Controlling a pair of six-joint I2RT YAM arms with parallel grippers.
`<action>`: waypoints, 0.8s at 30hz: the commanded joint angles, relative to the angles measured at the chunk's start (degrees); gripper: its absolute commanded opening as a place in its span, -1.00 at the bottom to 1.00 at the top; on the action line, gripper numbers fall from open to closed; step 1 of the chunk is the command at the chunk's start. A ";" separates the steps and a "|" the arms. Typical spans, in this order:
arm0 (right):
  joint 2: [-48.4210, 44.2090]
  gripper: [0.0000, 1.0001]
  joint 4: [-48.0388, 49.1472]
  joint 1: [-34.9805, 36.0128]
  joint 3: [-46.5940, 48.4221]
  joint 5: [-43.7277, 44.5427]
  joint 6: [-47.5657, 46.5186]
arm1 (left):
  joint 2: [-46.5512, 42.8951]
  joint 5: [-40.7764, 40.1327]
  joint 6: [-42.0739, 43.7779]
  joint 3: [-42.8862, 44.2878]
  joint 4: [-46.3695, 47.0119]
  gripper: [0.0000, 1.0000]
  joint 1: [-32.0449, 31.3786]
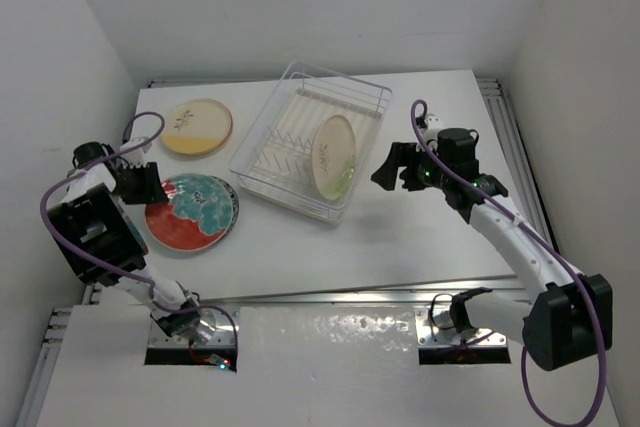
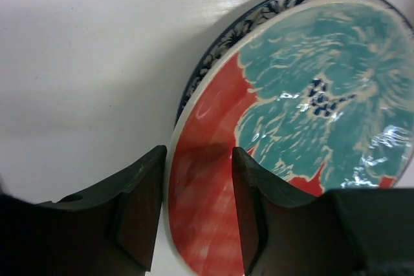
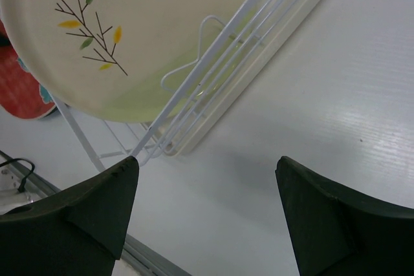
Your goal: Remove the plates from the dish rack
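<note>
Bare surface (image 1: 400, 237) right of the rack (image 1: 258, 139) and nearer than it: room to pass. Inside, blocked at the right end by one standing plate (image 1: 334, 155) and white wires (image 3: 213, 50); left slots free. On the left, blocked by a red plate (image 1: 190, 212) near and a yellow plate (image 1: 197, 127) far, small gap between.

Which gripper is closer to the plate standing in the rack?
Right. The right gripper hovers just beside the standing plate; the left gripper is far away, over the red-and-teal plate.

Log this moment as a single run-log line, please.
left gripper: open at red-and-teal plate rim | right gripper: open, beside dish rack | cream plate: standing in rack
</note>
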 commanded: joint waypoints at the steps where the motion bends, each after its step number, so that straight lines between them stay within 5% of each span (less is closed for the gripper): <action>1: -1.46 0.70 -0.23 0.33 3.46 1.86 1.40 | 0.74 0.28 2.93 0.24 3.18 -0.16 0.13; 16: -1.29 0.69 -0.14 0.33 4.69 3.18 3.51 | -1.45 1.94 10.50 -4.95 0.81 0.02 -0.04; 24: -1.20 0.71 -1.63 0.33 4.60 5.72 2.28 | -5.14 6.51 1.45 11.12 -2.78 0.04 -0.04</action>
